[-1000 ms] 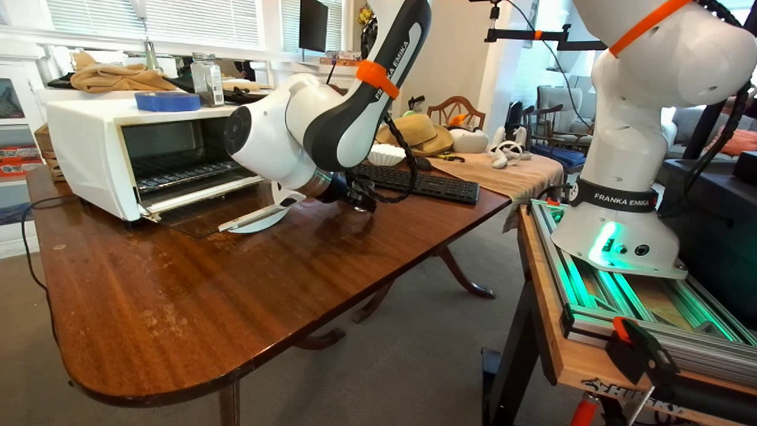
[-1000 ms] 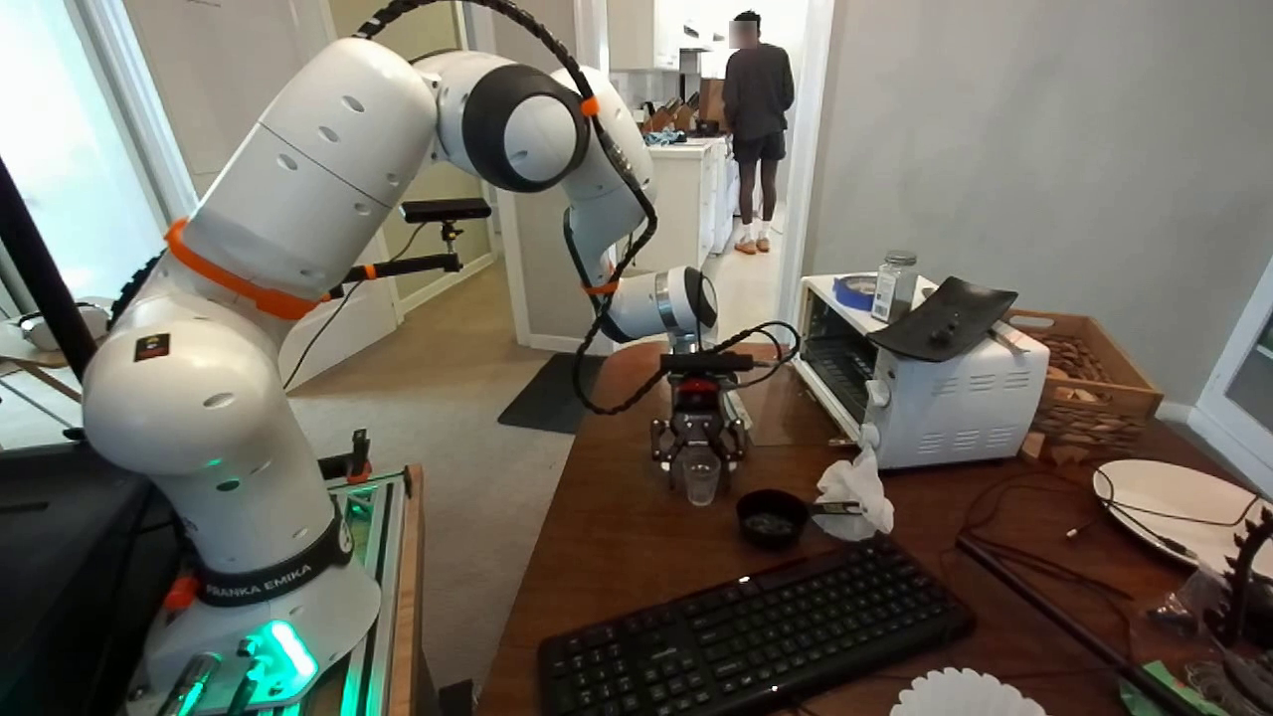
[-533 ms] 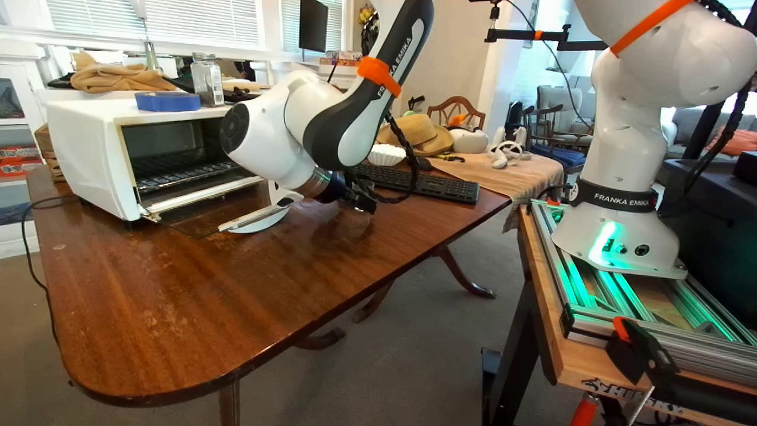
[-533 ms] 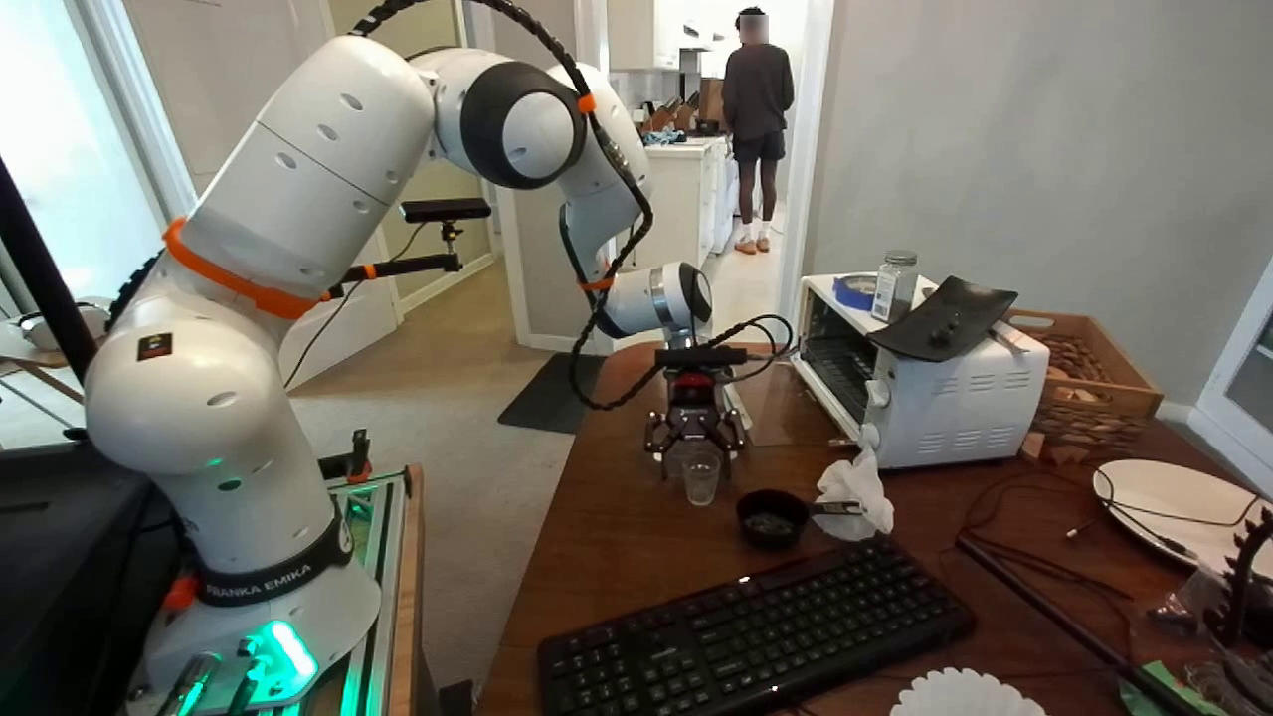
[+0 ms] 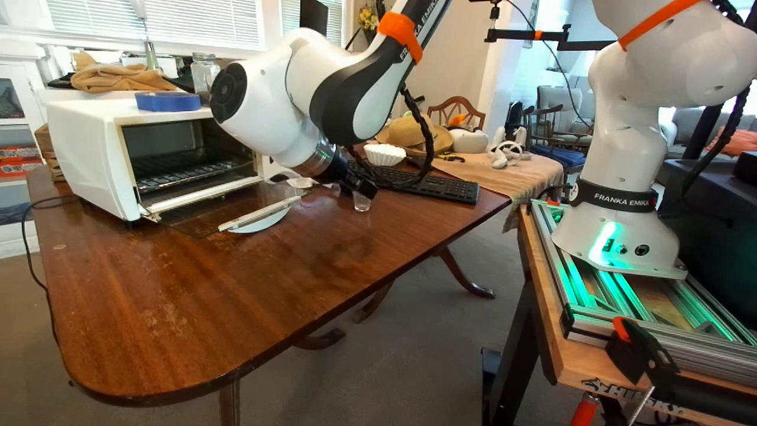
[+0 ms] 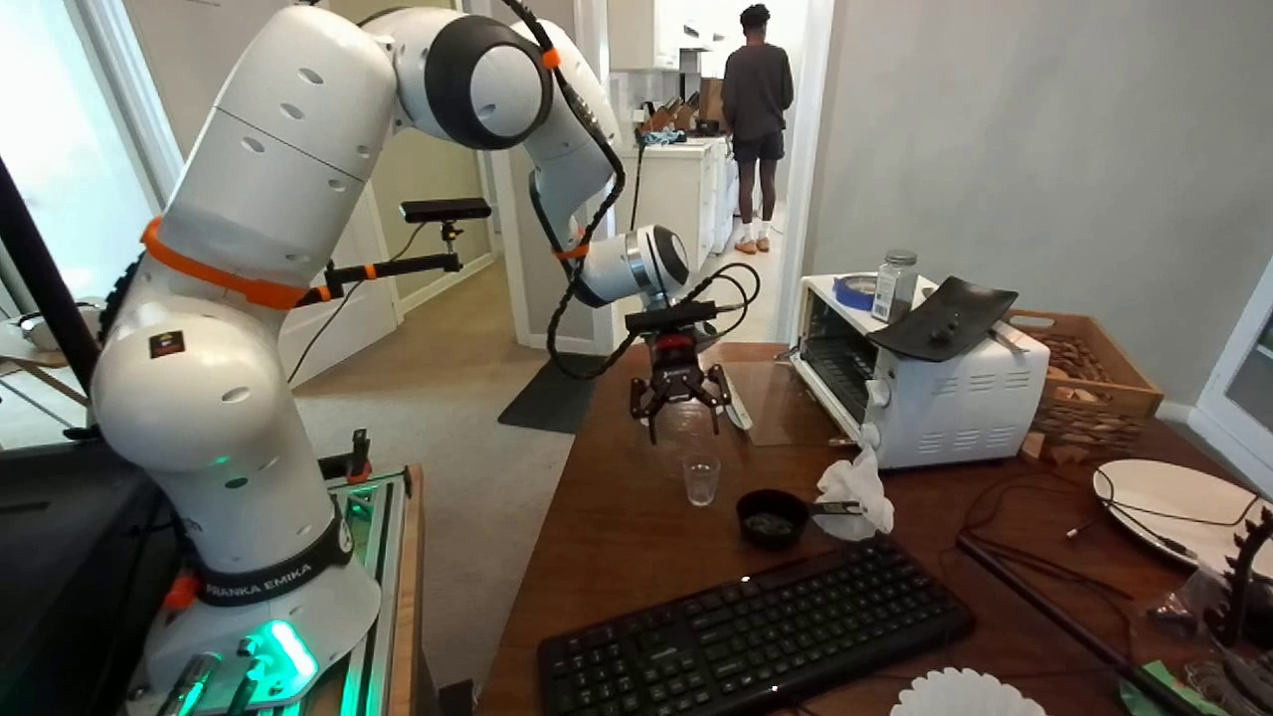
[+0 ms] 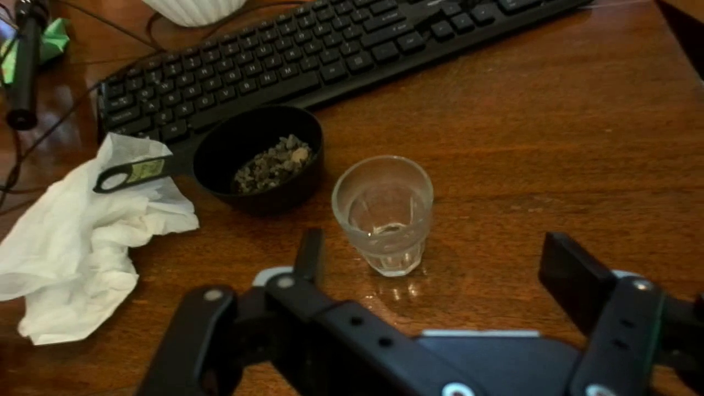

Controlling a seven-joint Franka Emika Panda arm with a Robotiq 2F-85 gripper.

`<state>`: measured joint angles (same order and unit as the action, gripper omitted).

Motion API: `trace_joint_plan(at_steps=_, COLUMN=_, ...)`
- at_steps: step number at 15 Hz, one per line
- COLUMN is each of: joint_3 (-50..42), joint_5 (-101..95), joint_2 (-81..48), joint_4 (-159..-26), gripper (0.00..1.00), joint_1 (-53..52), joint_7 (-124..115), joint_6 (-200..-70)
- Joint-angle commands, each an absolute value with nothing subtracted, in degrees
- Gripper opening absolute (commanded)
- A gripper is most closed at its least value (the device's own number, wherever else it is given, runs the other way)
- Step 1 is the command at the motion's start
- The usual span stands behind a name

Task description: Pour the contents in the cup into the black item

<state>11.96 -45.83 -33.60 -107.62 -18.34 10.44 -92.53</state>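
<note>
A small clear glass cup (image 7: 393,242) stands upright on the wooden table and appears to hold clear liquid. It also shows in both exterior views (image 5: 362,203) (image 6: 701,482). The black item is a round black measuring cup (image 7: 275,202) with grey gravel-like bits inside. It sits beside the glass (image 6: 772,537), and its handle lies over a white tissue. My gripper (image 7: 433,247) is open and empty. It hovers above and behind the glass (image 6: 684,433), touching nothing. In the wrist view the glass stands beyond the fingertips, nearer the left finger.
A black keyboard (image 7: 352,52) lies just past the black cup. The crumpled white tissue (image 7: 93,242) is beside it. A white toaster oven (image 6: 955,398) with its door open stands on the table. A white fluted dish (image 5: 384,155) and a white plate (image 6: 1174,512) are farther off.
My gripper was low around or close by the glass; it has risen and drawn back from it. The glass stays in the same place. The black cup has not moved.
</note>
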Motion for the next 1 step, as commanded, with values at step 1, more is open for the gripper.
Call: trace_joint_plan(at_steps=1, joint_3=12.5, joint_5=-46.3, joint_2=-32.8, joint_4=-108.0, gripper=1.00, joint_1=-18.4, joint_7=10.0, joint_6=-91.9)
